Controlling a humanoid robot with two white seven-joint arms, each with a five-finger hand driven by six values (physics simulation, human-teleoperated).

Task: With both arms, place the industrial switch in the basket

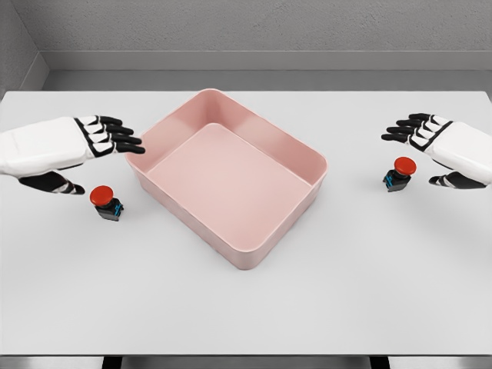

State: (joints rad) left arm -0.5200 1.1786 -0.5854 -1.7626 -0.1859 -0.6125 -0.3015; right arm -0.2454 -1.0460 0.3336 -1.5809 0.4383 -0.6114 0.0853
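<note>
1. Left hand (77, 146) hovered with fingers spread, empty; left switch (106, 202) sat on table (246, 307) just below its thumb.
2. Right hand (438, 146) likewise spread; right switch (399, 174) beside its thumb.
3. Pink basket (231, 173) lay between them.

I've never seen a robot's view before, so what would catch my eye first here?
Probably the big pink basket, sitting empty and turned at an angle in the middle of the white table. Next, the two white-and-black hands with fingers spread, the left hand and right hand, each beside a small red-buttoned industrial switch: one at the left, one at the right.
</note>
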